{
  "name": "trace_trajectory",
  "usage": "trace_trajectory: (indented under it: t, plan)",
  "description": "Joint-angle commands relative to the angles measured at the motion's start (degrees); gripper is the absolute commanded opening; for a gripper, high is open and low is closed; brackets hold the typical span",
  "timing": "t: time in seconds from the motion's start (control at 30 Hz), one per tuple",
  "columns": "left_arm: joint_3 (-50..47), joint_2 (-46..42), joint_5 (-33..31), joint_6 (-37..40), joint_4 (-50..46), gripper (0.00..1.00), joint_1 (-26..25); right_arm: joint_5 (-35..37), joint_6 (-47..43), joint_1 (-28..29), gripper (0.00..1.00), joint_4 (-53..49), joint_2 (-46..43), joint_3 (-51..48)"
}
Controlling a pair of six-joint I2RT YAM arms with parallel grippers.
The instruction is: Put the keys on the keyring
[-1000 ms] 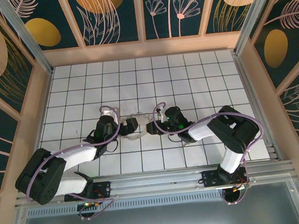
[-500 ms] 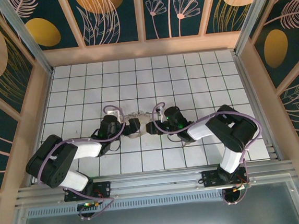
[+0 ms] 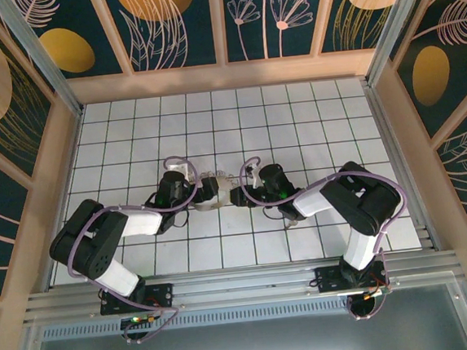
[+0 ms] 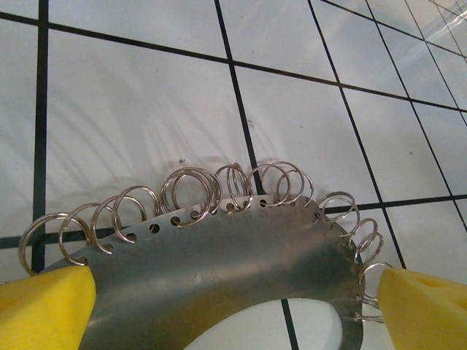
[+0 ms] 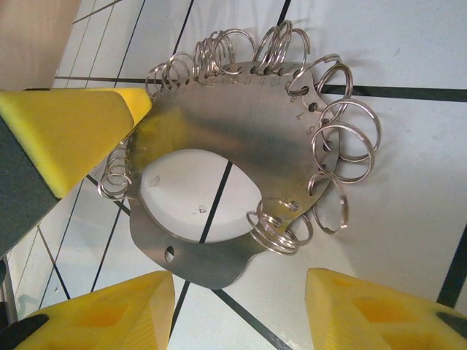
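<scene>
Top external: left gripper (image 3: 205,192) swung in from 9 o'clock, wide open astride keyring (image 4: 219,255), ready to pin it; right gripper (image 5: 238,292) half-open, empty.

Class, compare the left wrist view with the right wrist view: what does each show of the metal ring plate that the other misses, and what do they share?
Left wrist: a low, close look at one arc of the keyring, flanked by the fingertips of the left tool. Right wrist: the keyring's whole central opening, the right tool below it, and one left-tool fingertip at its upper-left edge. Shared: the grey plate, small split rings through rim holes, and the white tiled table.
</scene>
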Motion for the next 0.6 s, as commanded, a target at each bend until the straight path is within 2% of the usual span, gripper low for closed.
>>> trace_trajectory:
  t: [0.0, 0.27, 0.57]
  plan:
    - [1.0, -0.4, 1.0, 1.6, -1.3, 0.99, 0.3, -0.5, 0.8, -0.3, 0.51, 1.4, -0.4, -0.9]
    - [0.6, -9.2, 6.7, -1.3, -2.1, 0.99, 0.3, -2.1, 1.9, -0.2, 0.50, 2.9, 1.0, -0.4]
    - [0.2, -17.8, 5.2, -1.8, -5.5, 0.99, 0.3, -2.9, 2.7, 0.2, 0.48, 3.6, 3.5, 1.4]
